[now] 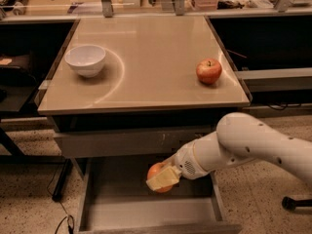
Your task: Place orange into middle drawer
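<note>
The orange (156,172) is held in my gripper (163,178), whose pale fingers (161,179) are closed around it. The white arm reaches in from the right. The orange hangs inside the open middle drawer (131,211), a wide grey drawer pulled out below the table, just above its flat floor near the back middle. Part of the orange is hidden by the fingers.
A closed drawer front (122,143) with pale scratches sits above the open one. On the beige tabletop (146,77) stand a white bowl (86,60) at the left and a red apple (208,71) at the right. Speckled floor lies on both sides.
</note>
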Robot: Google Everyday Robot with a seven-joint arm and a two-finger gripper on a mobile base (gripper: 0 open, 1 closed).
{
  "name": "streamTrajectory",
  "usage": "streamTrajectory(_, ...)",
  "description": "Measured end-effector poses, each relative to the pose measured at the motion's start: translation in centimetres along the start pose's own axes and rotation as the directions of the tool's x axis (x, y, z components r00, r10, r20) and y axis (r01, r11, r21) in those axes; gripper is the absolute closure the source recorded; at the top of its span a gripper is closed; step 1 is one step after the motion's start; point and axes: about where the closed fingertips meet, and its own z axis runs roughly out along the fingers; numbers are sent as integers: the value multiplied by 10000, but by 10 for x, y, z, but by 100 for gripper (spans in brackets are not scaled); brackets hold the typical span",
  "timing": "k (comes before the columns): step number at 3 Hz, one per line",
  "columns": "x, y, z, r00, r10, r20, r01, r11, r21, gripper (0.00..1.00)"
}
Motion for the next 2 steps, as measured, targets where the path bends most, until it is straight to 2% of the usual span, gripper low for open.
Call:
streamTrajectory(1,10,-13,52,9931,713,929,-700,9974,-167,100)
streamTrajectory(2,1,-32,56,9867,802,1416,-860,9957,357,100)
